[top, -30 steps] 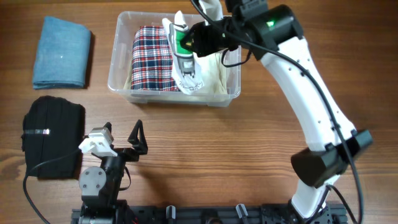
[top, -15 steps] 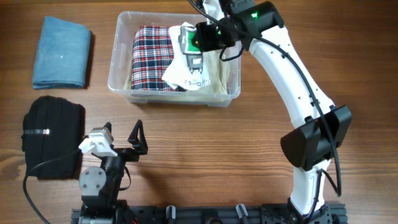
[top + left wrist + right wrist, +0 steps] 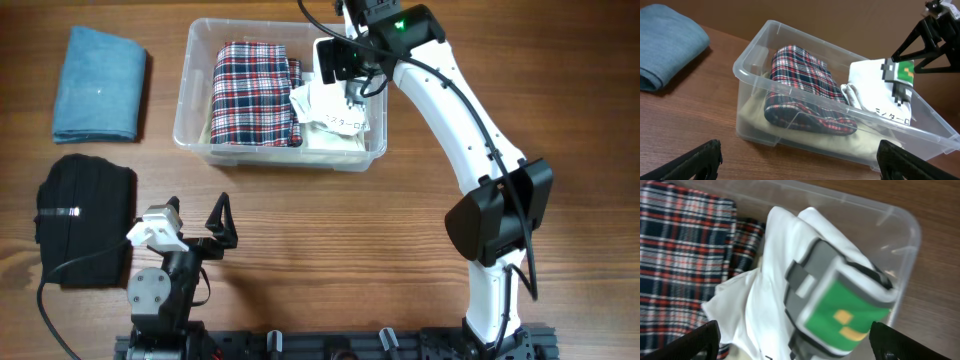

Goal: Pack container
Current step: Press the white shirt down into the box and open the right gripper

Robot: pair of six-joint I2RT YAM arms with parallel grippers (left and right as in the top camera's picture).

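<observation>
Container of clear plastic sits at the far middle of the table, holding a plaid cloth beside a white shirt. The right gripper hovers over the shirt, fingers spread wide, holding nothing. The left gripper rests near the front edge, likewise spread apart and empty, beside a black cloth.

Robot manipulation lab, tabletop bench.
Two robot arms, right arm and left arm, are mounted on a black rail at the edge of a wooden table, with folded cloths and a clear container laid out.
</observation>
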